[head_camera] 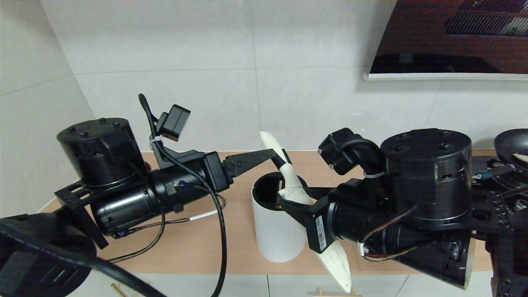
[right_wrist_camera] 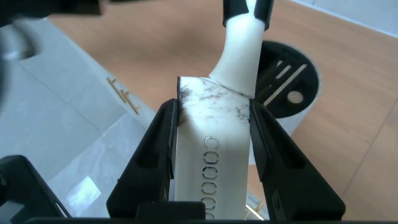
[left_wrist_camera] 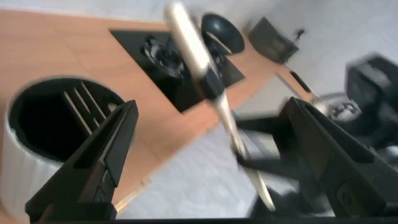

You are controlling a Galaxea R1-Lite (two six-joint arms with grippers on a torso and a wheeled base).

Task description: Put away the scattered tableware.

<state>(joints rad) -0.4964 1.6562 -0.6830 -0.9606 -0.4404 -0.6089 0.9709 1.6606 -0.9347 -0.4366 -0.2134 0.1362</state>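
Right gripper (right_wrist_camera: 212, 118) clamped on broad middle of white utensil (head_camera: 293, 181), long axis steeply tilted, upper end between the 2 wide-open jaws of left gripper (left_wrist_camera: 211, 109), with white holder (head_camera: 276, 235) just below both.

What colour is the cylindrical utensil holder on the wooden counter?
The utensil holder is white outside and black inside, clearest in the head view.

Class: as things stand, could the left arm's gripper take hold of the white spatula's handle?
Probably yes. The left gripper is open, its fingers seemingly either side of the handle of the spatula, with nothing between. The right gripper clamps the blade lower down, leaving the handle free.
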